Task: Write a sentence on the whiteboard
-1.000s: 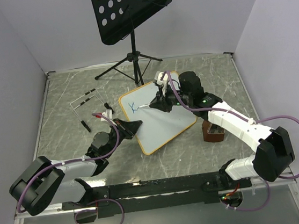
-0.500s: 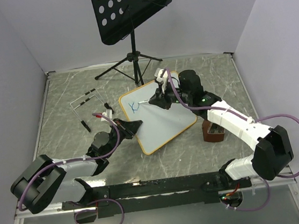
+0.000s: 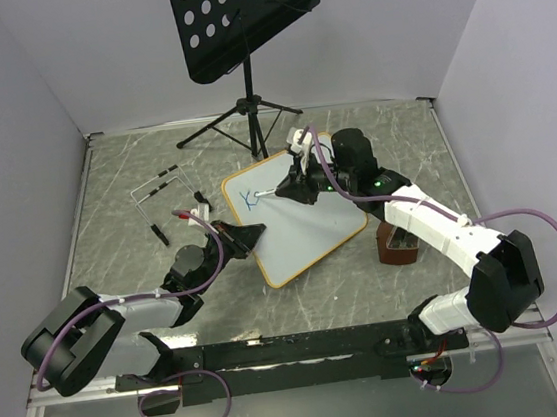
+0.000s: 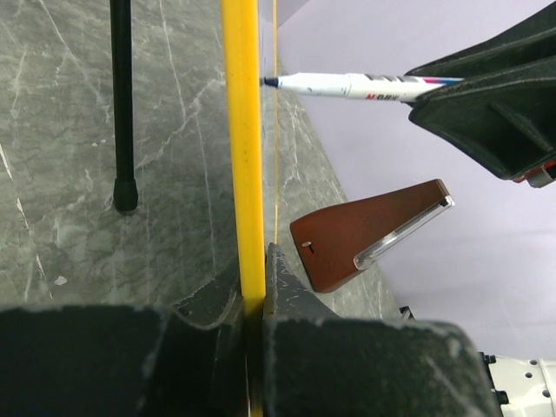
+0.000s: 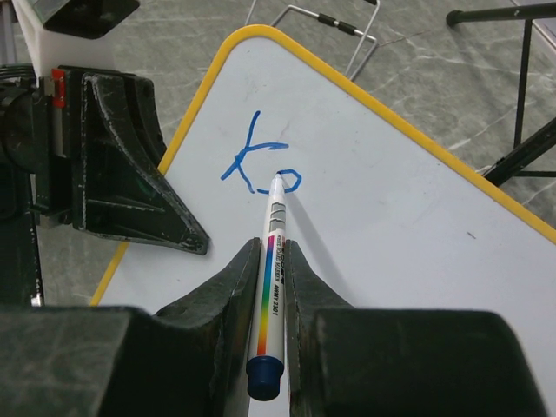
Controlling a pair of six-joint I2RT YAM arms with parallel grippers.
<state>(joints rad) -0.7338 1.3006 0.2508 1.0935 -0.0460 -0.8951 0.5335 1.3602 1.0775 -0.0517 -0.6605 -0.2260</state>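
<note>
Now left claw [image 3: 250, 235] pinches whiteboard [image 3: 307, 233], right claw [image 5: 272, 250] a marker [image 5: 272, 287] (tip seemingly touching the sentence [image 5: 252, 162]).

Board at mid-table, an arm working it from either side.
The whiteboard [image 3: 301, 228] sits in the middle of the table [image 3: 114, 177], turned corner-on. The left gripper [image 3: 251, 236] pinches its near-left edge. From the right, the right gripper [image 3: 295, 191] hangs over the far half, and the marker [image 5: 271, 252] in its jaws touches down just beside the lettering [image 5: 252, 161] at the far-left corner. Behind the board stands the music stand [image 3: 242, 16]. A wire rack [image 3: 161, 189] lies off to the board's far left, and a metronome [image 3: 399, 248] sits near its right corner.
</note>
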